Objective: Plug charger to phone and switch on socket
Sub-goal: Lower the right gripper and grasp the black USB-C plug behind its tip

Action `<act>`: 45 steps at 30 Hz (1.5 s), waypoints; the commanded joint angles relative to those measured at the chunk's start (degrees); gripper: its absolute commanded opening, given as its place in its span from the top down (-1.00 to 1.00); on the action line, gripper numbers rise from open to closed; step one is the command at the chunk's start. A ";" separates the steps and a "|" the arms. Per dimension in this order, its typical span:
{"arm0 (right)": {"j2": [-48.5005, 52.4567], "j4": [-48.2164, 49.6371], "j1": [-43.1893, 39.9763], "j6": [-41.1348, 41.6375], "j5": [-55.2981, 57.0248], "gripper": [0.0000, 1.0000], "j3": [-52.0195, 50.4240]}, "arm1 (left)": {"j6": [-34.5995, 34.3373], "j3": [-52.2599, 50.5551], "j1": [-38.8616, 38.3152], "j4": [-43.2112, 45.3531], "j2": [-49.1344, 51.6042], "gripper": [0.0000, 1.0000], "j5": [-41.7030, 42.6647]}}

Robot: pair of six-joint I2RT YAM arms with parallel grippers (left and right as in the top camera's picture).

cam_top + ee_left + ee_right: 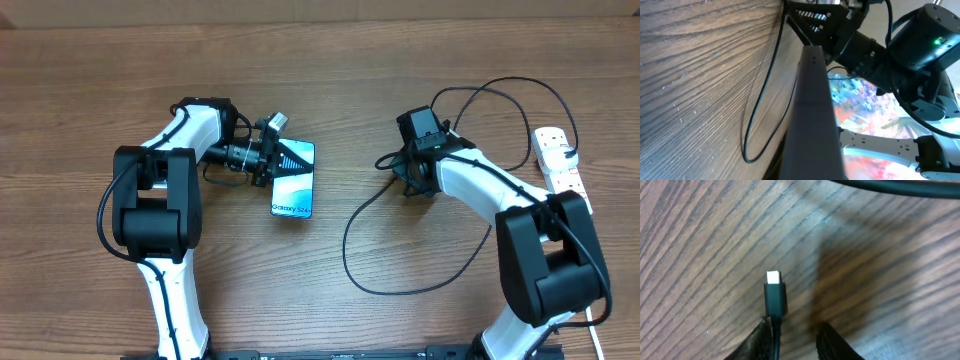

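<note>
The phone (293,180) is held left of centre above the table, its blue screen lit. My left gripper (270,153) is shut on its far end. In the left wrist view the phone's dark edge (812,115) fills the middle. The charger cable (350,240) loops across the table's middle. Its black plug tip (775,292) lies flat on the wood just beyond my right gripper (795,332). The cable runs between the fingers and rests against the left finger (760,340), while a gap separates it from the other finger. The white socket (560,165) sits at the far right edge.
A black plug and more black cable (500,95) arc from the socket toward the table's back. A white cord (598,318) trails from the socket toward the front right. The right arm (920,40) shows beyond the phone in the left wrist view.
</note>
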 commanded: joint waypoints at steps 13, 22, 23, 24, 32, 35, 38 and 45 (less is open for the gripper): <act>0.79 0.79 0.02 0.63 1.42 0.61 0.70 | -0.66 -0.22 -0.39 0.35 -1.88 0.91 1.81; 0.79 1.90 0.57 0.61 1.42 0.58 0.70 | -3.41 -0.22 -0.39 1.53 -1.88 0.92 1.79; 0.79 2.10 0.63 0.59 1.42 0.58 0.70 | -3.41 -0.22 -0.39 1.51 -1.88 0.92 1.81; 0.79 2.14 0.68 0.61 1.42 0.58 0.70 | -3.39 -0.22 -0.39 1.51 -1.88 0.92 1.81; 0.83 2.10 0.68 -0.02 1.46 0.59 0.59 | -3.41 -0.22 -0.39 1.73 -1.88 0.91 1.81; 0.87 3.08 0.66 0.00 1.68 0.64 -0.59 | -3.39 -0.22 -0.39 1.75 -1.88 0.91 1.81; 1.22 5.03 0.66 0.02 1.64 0.69 -2.27 | -3.48 -0.22 -0.39 2.19 -1.88 0.91 1.95; 0.98 0.76 0.17 -6.03 1.64 0.93 -1.77 | -8.28 -0.22 -0.37 4.74 -1.88 0.92 2.08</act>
